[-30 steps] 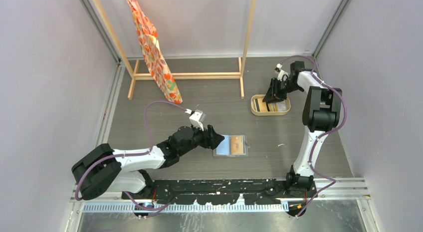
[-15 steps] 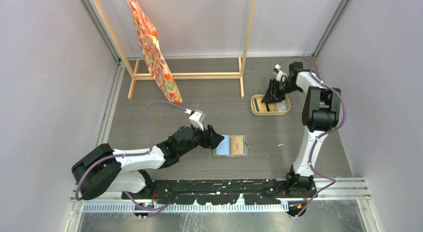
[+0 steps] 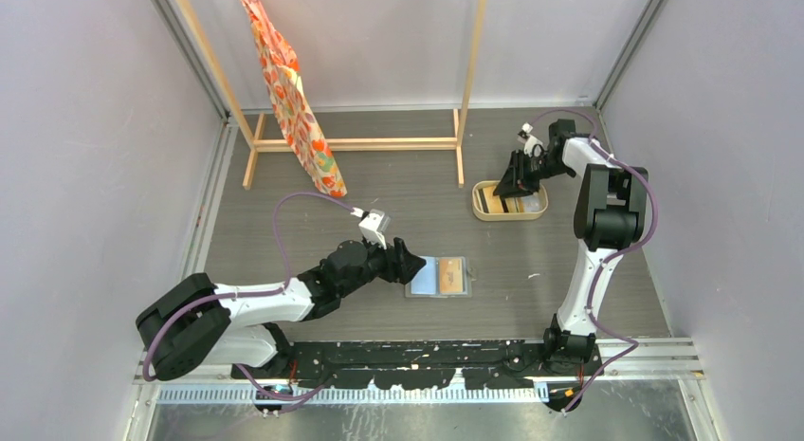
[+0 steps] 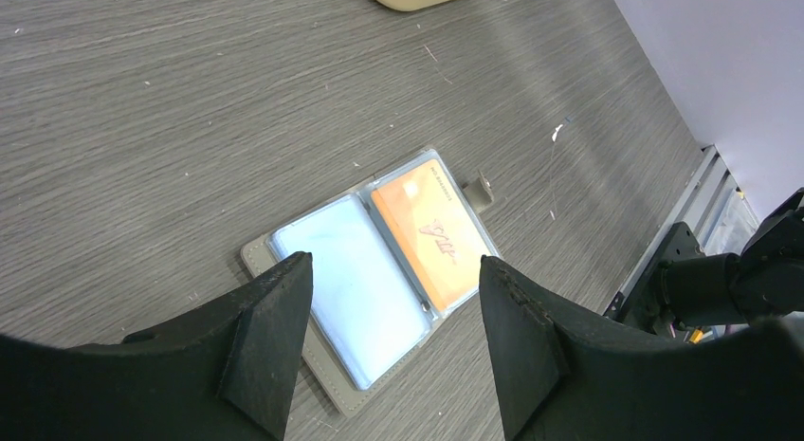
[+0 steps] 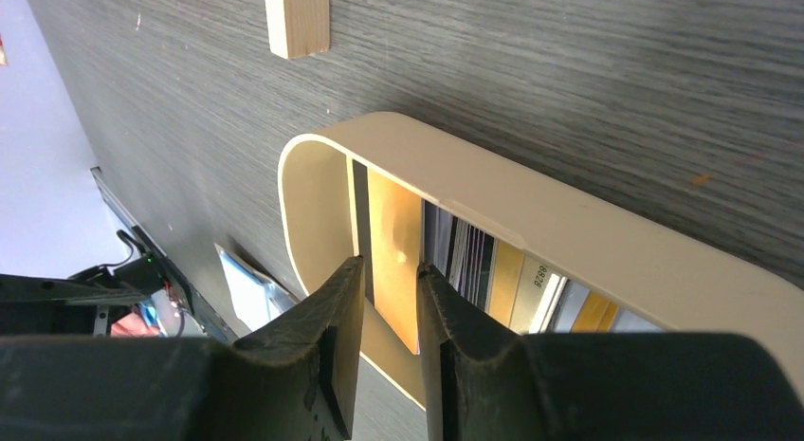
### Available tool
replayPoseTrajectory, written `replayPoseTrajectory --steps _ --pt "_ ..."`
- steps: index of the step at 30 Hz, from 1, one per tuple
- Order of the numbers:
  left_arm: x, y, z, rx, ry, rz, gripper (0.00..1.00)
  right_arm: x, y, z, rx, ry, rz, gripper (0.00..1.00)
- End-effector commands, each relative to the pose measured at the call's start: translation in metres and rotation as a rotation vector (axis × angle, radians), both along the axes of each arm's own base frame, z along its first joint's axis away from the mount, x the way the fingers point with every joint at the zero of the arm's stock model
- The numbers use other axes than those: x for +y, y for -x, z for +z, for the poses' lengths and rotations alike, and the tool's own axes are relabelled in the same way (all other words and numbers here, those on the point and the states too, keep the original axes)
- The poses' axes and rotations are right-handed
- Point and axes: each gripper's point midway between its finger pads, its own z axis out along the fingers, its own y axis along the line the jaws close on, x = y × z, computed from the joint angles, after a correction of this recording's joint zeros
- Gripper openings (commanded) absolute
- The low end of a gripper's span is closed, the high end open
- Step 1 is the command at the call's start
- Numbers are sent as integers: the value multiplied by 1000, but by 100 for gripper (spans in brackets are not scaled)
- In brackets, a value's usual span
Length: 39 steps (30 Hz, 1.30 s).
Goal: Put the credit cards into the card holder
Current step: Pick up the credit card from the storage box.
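The card holder (image 4: 343, 287) holds one orange card (image 4: 431, 234), the tray (image 5: 531, 223) several cards (image 5: 526, 282).

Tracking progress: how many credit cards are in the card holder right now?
1. An orange card sits in the open card holder, in the pocket on the clasp-tab side. The other pocket shows only pale blue. Anything tucked behind either sleeve would be hidden.

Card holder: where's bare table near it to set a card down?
Bare table lies between the card holder and the tray, and to the holder's right. Crowded: left arm at its left edge, right arm at the tray.
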Motion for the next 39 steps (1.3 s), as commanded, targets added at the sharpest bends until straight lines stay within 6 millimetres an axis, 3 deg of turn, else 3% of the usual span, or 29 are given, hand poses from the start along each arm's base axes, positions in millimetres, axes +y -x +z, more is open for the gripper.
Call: replayPoseTrajectory --steps 1,14,32,39 --pt "0 -7 21 -51 67 29 66 12 -1 33 -61 -65 11 32" --pt "0 -8 21 -51 67 33 66 19 0 50 -86 -118 9 32" --pt "1 -8 21 -50 67 37 67 28 1 50 -39 -200 -14 31" --pt "1 -8 21 -48 65 39 67 30 2 41 -36 -144 -8 26"
